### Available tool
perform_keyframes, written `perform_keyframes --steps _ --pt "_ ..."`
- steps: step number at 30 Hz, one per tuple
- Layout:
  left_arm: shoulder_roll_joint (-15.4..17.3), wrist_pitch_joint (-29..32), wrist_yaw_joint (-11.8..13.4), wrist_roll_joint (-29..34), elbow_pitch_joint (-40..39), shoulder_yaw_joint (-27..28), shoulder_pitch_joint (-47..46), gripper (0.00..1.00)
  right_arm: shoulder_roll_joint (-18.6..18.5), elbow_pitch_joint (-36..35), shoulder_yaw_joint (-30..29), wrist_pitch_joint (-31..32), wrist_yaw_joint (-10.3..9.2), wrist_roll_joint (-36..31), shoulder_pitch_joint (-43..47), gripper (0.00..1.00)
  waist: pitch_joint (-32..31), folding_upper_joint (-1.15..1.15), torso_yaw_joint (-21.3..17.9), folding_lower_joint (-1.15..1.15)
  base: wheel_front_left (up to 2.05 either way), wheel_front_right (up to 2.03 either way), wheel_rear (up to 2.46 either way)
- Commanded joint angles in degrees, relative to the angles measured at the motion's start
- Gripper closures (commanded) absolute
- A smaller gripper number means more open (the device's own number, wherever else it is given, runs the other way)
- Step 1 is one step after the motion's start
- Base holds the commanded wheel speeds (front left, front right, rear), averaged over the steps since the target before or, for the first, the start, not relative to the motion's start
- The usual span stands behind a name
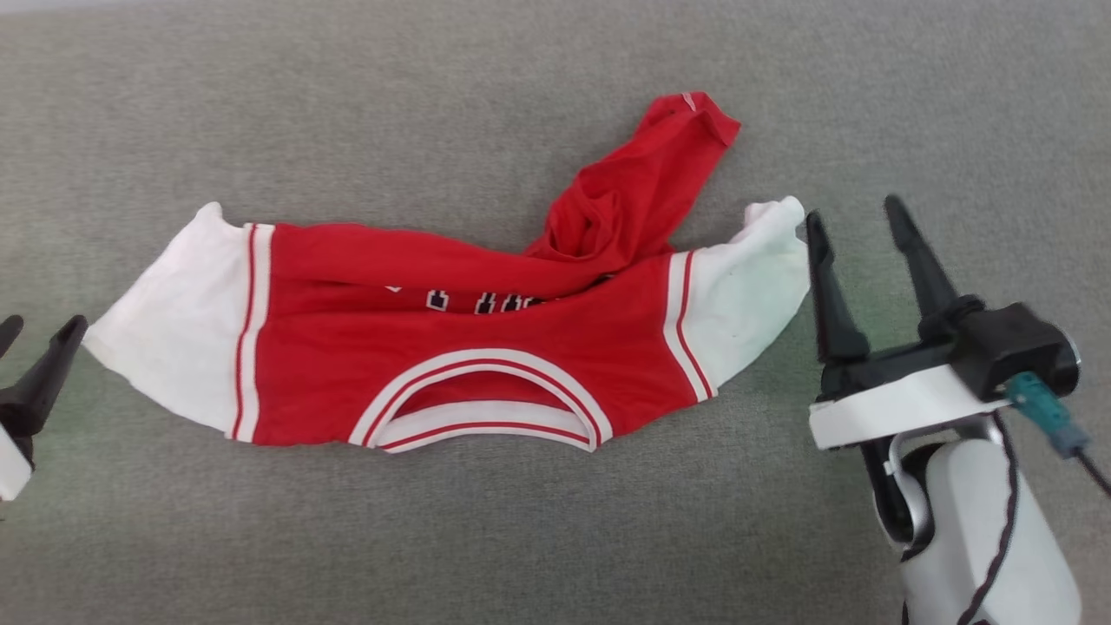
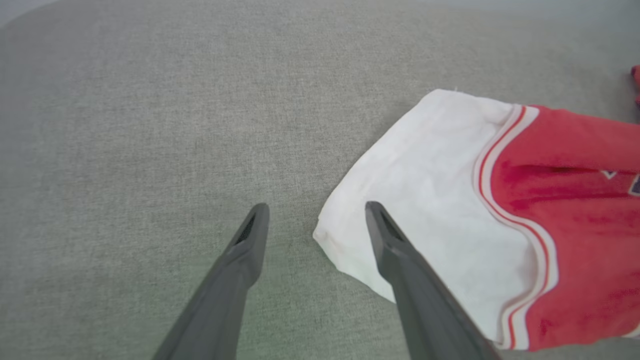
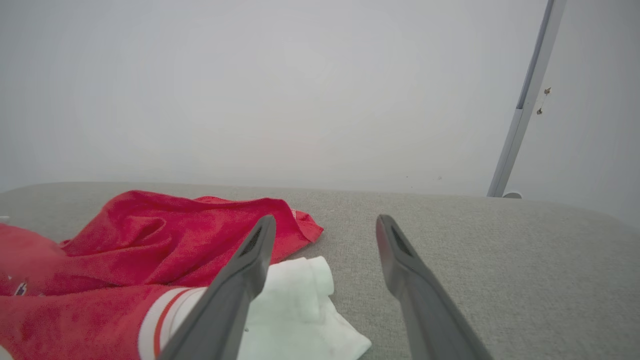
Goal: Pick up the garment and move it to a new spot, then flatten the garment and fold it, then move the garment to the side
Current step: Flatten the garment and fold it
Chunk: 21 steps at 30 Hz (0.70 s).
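The garment (image 1: 451,347), a red jersey with white sleeves and striped trim, lies stretched left to right on the grey fabric surface (image 1: 521,538), collar toward me. Its lower part is bunched up, and a red flap (image 1: 651,182) points to the upper right, partly covering the black lettering. My left gripper (image 1: 39,328) stands open just left of the left sleeve (image 2: 425,200); the sleeve's corner lies by my left gripper (image 2: 316,207), unheld. My right gripper (image 1: 852,213) is open just right of the right sleeve (image 3: 295,300), and nothing sits inside my right gripper (image 3: 325,220).
The grey surface extends wide around the garment on all sides. In the right wrist view a pale wall rises behind the surface's far edge, with a slanted metal pole (image 3: 525,100) at the right.
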Motion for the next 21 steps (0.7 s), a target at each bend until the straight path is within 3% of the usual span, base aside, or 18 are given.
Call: perform_keyframes --steps 1,3,7,10,16,21 --pt "-0.8 -0.5 0.1 1.3 0.5 0.6 0.7 0.0 0.0 0.5 0.1 -0.3 0.28 -0.7 0.6 0.0 -0.6 -0.01 0.6 0.0 0.0 0.0 0.0" --pt "-2.4 -1.1 0.1 3.0 2.2 3.5 1.3 0.0 0.0 2.2 0.3 -0.3 0.28 -2.5 0.6 0.0 -1.3 -0.01 1.2 0.0 0.0 0.0 0.0" --pt "-9.1 -1.0 0.1 11.3 5.5 17.7 6.2 0.0 -0.1 6.7 -0.2 1.0 0.28 -7.2 0.1 0.0 -2.8 -0.01 3.2 0.0 0.0 0.0 0.0" --pt "-14.8 -1.0 0.1 20.6 5.3 30.2 12.0 0.0 -0.4 8.9 -0.7 5.4 0.28 -10.2 -0.8 0.0 -3.6 -0.01 4.6 0.0 0.0 0.0 0.0" --pt "-26.4 -1.1 0.1 40.6 -1.8 49.4 26.0 0.0 -6.4 8.4 0.1 17.4 0.15 -8.2 -3.2 0.0 -4.1 -0.01 7.1 0.0 0.0 0.0 0.0" --pt "-34.7 -1.1 0.1 51.5 -9.4 59.8 33.4 0.0 -12.5 5.7 2.2 29.7 0.15 -3.3 -4.7 0.0 -3.6 -0.01 9.3 0.0 0.0 0.0 0.0"
